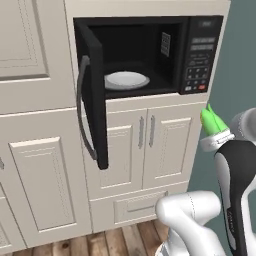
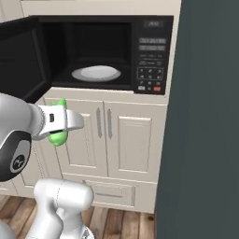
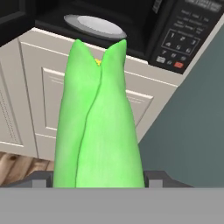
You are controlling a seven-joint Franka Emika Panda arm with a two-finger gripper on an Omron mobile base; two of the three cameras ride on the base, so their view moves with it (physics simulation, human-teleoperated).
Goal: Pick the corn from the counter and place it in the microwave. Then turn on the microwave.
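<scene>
Bright green corn (image 3: 98,127), perhaps yellow-tipped

Count: one corn (image 3: 98,127) cob; one microwave (image 1: 150,55), door open; one white plate (image 1: 126,80) inside; one keypad (image 1: 197,60); two cabinet doors below, two handles.

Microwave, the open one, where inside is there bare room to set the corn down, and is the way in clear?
The microwave stands open, door swung left. Its white plate lies bare mid-floor: the obvious spot. A dark strip of floor runs between the plate and the keypad-side wall, narrower. The opening itself is unobstructed. The gripper holds the corn below, by the cabinet doors.
</scene>
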